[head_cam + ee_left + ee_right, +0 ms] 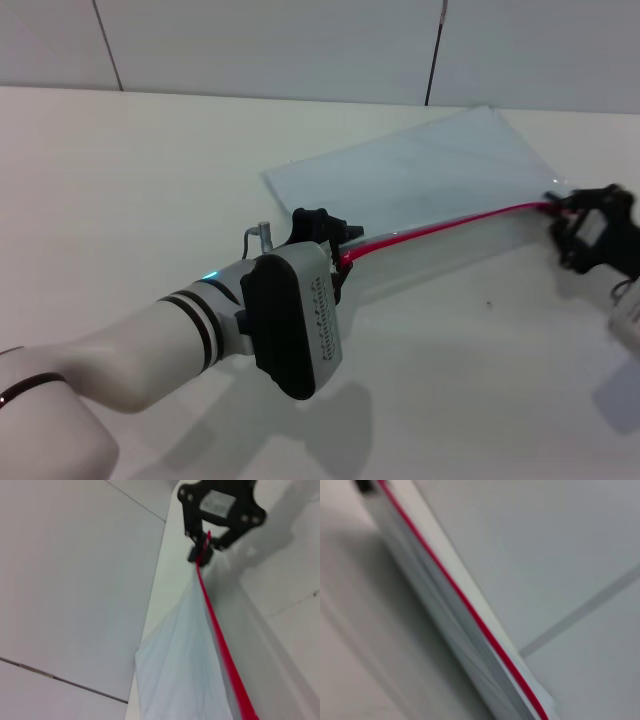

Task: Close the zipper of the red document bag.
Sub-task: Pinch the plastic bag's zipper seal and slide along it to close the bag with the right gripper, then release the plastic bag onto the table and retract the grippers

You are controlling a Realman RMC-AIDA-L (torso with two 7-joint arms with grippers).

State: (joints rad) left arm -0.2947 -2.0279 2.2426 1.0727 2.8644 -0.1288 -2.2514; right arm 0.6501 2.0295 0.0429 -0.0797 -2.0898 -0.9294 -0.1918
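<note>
Right gripper [570, 222] is closed on zipper [440, 226], sliding toward its right end; left gripper [335, 250] is clamped on opposite end. Strip to be kept taut w/ travel along edge of red document bag [420, 170].

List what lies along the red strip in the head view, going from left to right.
left gripper at the strip's left end → zipper along the near edge of the red document bag → right gripper near the strip's right end
</note>
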